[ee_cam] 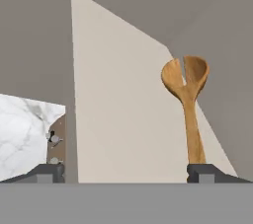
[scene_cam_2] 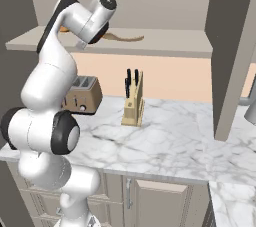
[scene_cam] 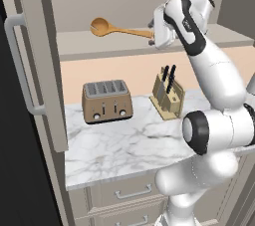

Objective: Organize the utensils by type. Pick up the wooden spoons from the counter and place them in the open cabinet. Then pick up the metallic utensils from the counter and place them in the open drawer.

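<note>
One orange-brown wooden spoon (scene_cam: 102, 27) lies flat on the inner shelf (scene_cam: 99, 47) of the open cabinet, bowl to the left and handle towards the arm. My gripper (scene_cam: 151, 36) is at shelf height, just at the handle's end. In the hand view the spoon (ee_cam: 190, 119) lies ahead on the shelf, its handle ending by the right fingertip (ee_cam: 207, 172). The gripper (ee_cam: 128, 172) is open and holds nothing. From the right base view the spoon's handle (scene_cam_2: 125, 37) pokes out past the arm. The metallic utensils and the open drawer are out of view.
The cabinet's tall door (scene_cam: 37, 60) with its bar handle (scene_cam: 19, 65) stands open at the left. On the marble counter (scene_cam: 124, 145) below stand a toaster (scene_cam: 106, 100) and a knife block (scene_cam: 168, 95). Shut drawer fronts (scene_cam: 132, 190) sit beneath the counter.
</note>
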Controlling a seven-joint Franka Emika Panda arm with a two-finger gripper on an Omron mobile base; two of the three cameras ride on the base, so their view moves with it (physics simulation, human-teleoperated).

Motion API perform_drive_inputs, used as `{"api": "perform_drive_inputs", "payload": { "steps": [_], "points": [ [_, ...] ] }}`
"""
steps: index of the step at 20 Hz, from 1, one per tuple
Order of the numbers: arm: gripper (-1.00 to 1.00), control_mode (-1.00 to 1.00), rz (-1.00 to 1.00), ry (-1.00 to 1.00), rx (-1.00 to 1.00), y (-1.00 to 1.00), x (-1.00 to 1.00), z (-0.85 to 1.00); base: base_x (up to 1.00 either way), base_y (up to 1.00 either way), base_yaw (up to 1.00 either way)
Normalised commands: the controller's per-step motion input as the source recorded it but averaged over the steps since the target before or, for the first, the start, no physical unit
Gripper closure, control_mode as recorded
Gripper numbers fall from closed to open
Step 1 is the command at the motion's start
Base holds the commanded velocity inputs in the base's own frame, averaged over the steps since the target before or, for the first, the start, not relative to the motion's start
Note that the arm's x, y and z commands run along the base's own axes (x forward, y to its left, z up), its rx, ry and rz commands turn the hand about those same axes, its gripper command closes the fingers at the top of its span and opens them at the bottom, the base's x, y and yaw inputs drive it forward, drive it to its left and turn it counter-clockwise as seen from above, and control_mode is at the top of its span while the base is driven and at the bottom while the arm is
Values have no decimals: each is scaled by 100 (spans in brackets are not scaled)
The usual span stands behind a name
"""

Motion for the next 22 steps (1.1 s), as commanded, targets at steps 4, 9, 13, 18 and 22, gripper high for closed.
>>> {"api": "perform_drive_inputs", "payload": {
  "steps": [4, 9, 13, 18, 22],
  "points": [
    [-100, -100, -3, -22, 0, 0, -100, 0, 0, 0, 0],
    [-100, -100, -1, -3, 0, 0, -100, 6, 0, 0, 0],
    [-100, -100, 0, 1, 0, 0, -99, 17, 0, 0, 0],
    [-100, -100, 0, 10, 0, 0, -84, 27, 0, 0, 0],
    [-100, -100, 0, 7, 0, 0, -81, 6, 0, 0, 0]
  ]
}}
